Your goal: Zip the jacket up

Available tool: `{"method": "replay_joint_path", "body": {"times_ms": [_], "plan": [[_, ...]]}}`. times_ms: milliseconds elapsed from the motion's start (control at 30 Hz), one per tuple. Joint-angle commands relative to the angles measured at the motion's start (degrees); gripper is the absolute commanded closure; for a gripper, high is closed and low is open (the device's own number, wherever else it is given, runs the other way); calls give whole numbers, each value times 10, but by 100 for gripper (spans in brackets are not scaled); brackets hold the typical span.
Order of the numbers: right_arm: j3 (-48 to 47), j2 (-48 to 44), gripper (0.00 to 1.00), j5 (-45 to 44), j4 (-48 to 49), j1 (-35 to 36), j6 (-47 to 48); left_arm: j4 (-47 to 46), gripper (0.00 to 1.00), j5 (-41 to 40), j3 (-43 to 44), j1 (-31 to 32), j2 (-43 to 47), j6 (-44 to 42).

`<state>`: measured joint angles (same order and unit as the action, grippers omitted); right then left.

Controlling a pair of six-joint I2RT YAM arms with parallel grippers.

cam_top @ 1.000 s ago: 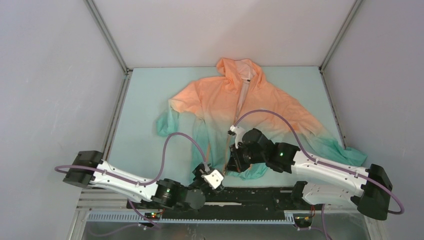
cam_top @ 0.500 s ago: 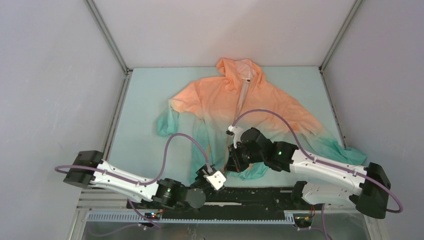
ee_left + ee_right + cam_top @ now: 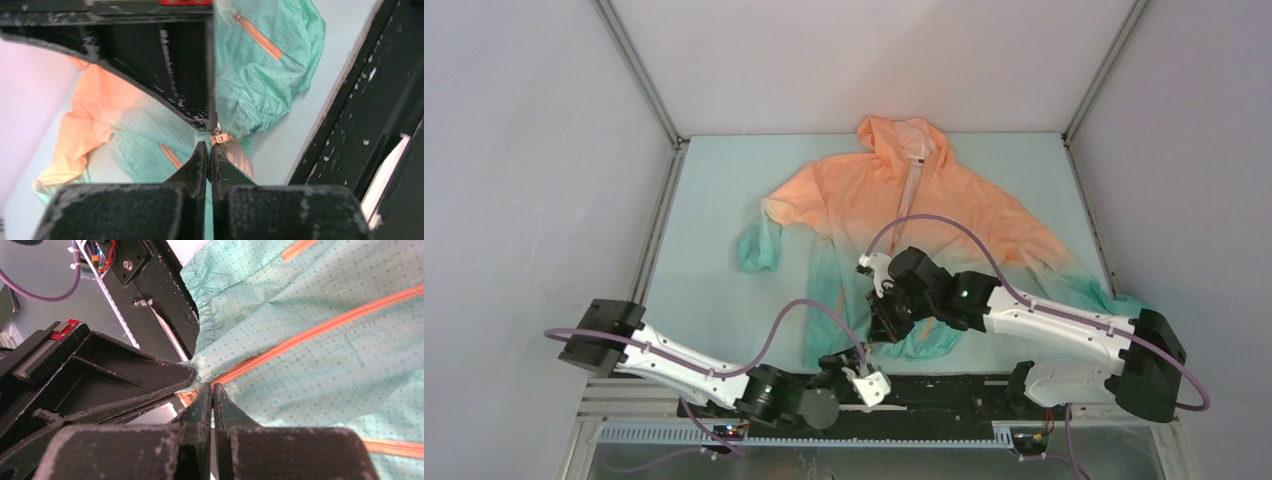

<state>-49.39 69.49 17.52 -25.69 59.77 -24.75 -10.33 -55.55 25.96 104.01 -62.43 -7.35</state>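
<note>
The jacket [image 3: 864, 200] lies flat on the table with its hood at the far end, peach at the shoulders and mint at the hem. My right gripper [image 3: 882, 330] is at the hem's middle, shut on the bottom of the orange front zipper [image 3: 310, 332]; its tips [image 3: 211, 386] pinch the tape. My left gripper [image 3: 856, 366] meets it from the near side. In the left wrist view the left gripper [image 3: 209, 146] is shut on the teal hem just below the metal slider [image 3: 219, 136]. The right gripper's big black finger [image 3: 170, 65] hides the fabric above.
A black rail [image 3: 954, 385] runs along the table's near edge right behind the left gripper. Grey walls and metal posts [image 3: 654, 100] close in the table on three sides. Orange pocket zippers [image 3: 257, 36] lie either side of the front opening.
The left jaws have gone from open to shut. The left gripper slid right and toward the near edge. The right gripper shifted slightly left and away, taking the hem with it.
</note>
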Motion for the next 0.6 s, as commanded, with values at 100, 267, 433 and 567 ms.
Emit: {"method": "replay_joint_path", "body": {"times_ms": [100, 267, 433, 567], "plan": [[-74, 70, 100, -9, -36, -28, 146, -122, 100, 47, -43, 33, 70, -146], [-104, 107, 100, -47, -34, -35, 171, -92, 100, 103, -62, 36, 134, -137], [-138, 149, 100, -102, -24, -59, 207, -66, 100, 169, -58, 37, 144, -114], [-168, 171, 100, -217, -2, -93, 295, -37, 100, 196, -58, 37, 153, -78]]}}
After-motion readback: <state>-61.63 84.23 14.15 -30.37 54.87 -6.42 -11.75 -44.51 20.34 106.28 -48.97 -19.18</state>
